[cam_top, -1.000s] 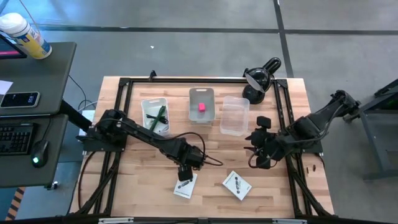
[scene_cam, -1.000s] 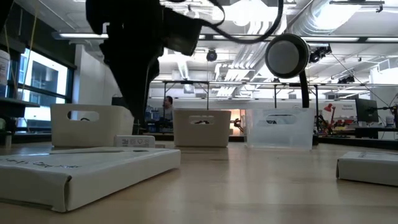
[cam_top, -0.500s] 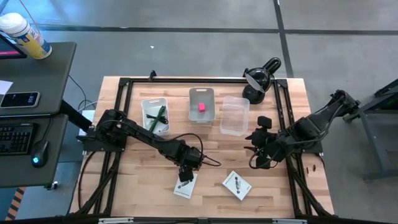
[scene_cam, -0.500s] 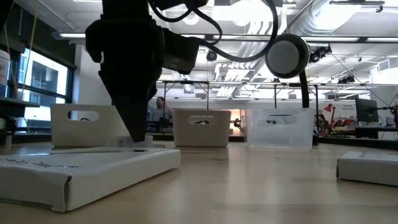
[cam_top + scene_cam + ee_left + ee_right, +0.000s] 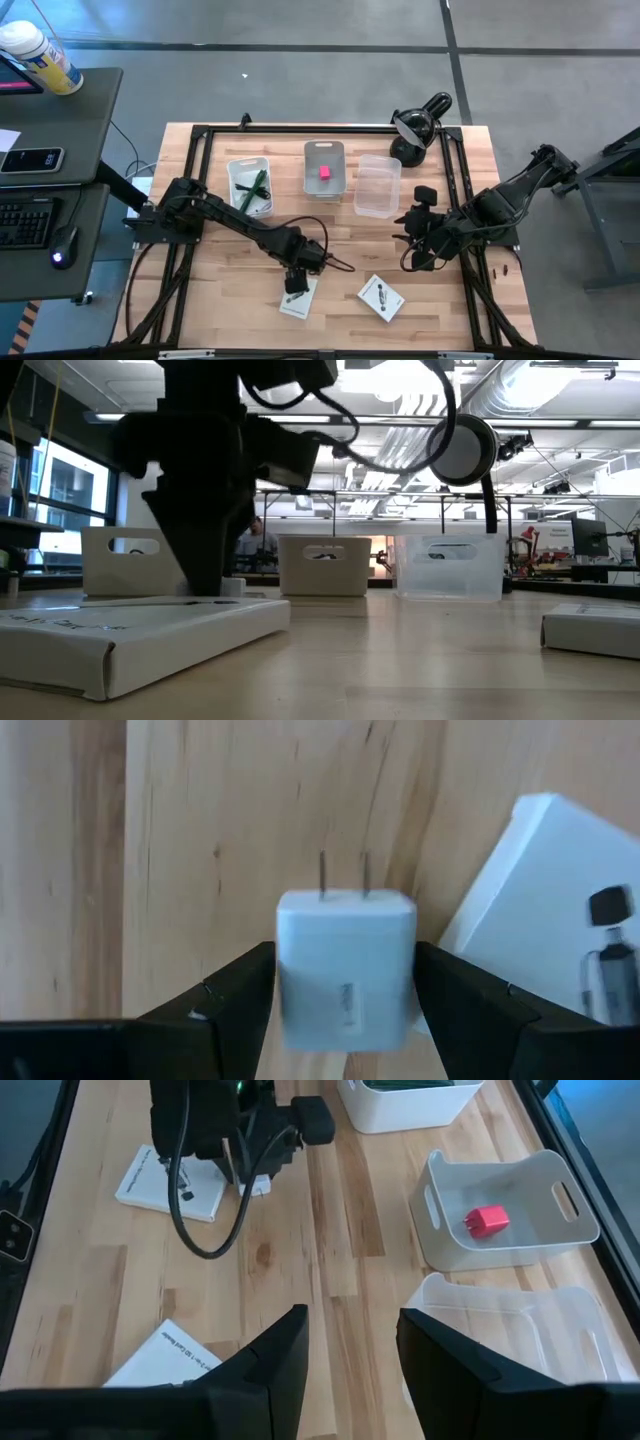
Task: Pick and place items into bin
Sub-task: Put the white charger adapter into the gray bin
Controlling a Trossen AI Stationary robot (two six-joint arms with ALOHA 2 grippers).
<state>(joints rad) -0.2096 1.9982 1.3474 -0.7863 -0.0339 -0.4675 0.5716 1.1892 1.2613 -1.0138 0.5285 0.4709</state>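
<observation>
A white cube (image 5: pixel 345 970) with two metal prongs lies on the wooden table beside a white card with black print (image 5: pixel 297 300). My left gripper (image 5: pixel 296 283) is down over it and not yet shut on it. In the low view this gripper (image 5: pixel 205 575) reaches the tabletop and hides most of the cube. A second white card (image 5: pixel 381 297) lies to the right. My right gripper (image 5: pixel 408 240) hangs open and empty right of the table's middle. A pink block (image 5: pixel 325 172) lies in the middle bin and a green pen (image 5: pixel 257 185) in the left bin. My left gripper has the white cube's two opposite side faces (image 5: pixel 285 990) between its two open fingers (image 5: pixel 235 990), not yet pinched. The fingers come from above and point down. The prongs (image 5: pixel 343 875) stick out level, away from the fingers. The cube sits at table height next to the card's edge.
Three bins stand in a row at the back: a white one (image 5: pixel 238 170), a grey one (image 5: pixel 324 150) and a clear one (image 5: pixel 378 190). A black desk lamp (image 5: pixel 420 125) stands at the back right. A black frame (image 5: pixel 200 135) runs round the table.
My left gripper has gone down to the tabletop beside the near card, over the white cube, which showed free on the table a second ago and is mostly hidden behind the fingers in the low view now.
</observation>
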